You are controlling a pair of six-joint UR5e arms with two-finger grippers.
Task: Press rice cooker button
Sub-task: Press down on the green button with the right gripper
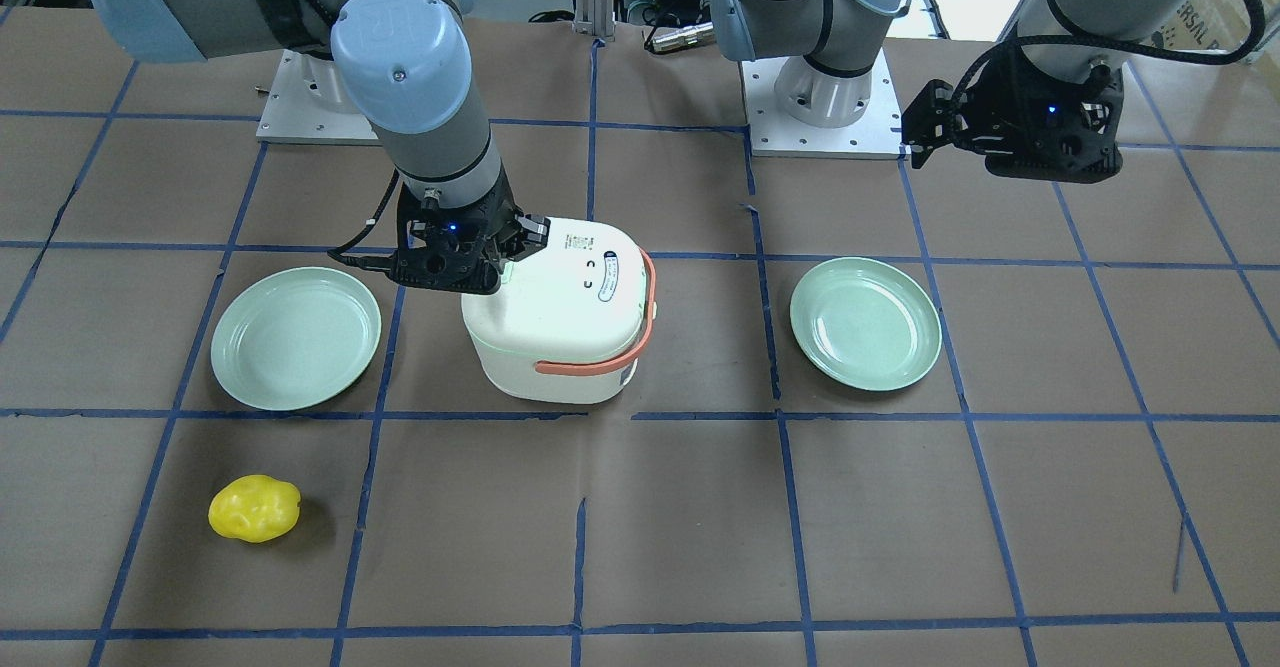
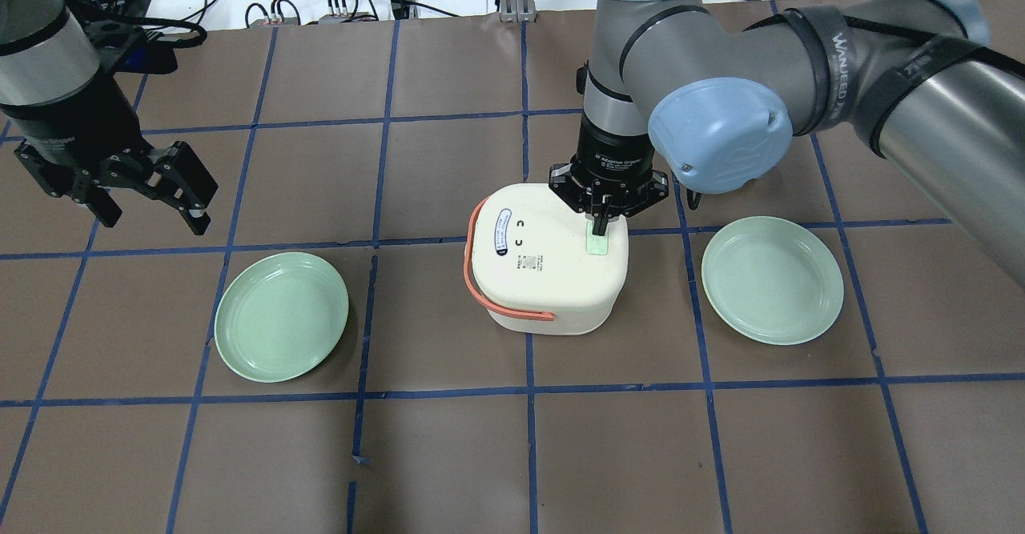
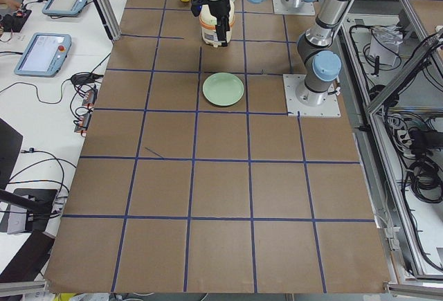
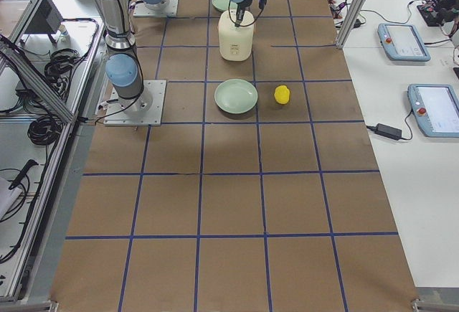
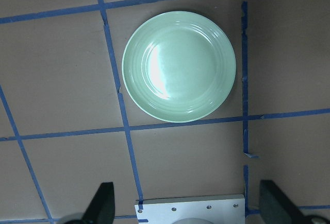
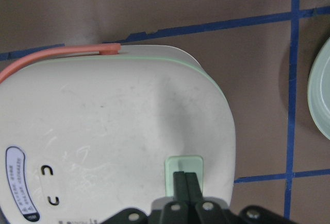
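The white rice cooker with an orange handle stands mid-table. Its pale green button is on the lid's edge; it also shows in the right wrist view. My right gripper is shut, fingertips together and touching the button from above. In the front view the right gripper is over the cooker's lid edge. My left gripper is open and empty, held above the table far to the left of the cooker; its fingers show in the left wrist view.
Two pale green plates lie on either side of the cooker. A yellow lemon-like object lies just beyond the plate on the robot's right. Arm base plates stand at the robot's side.
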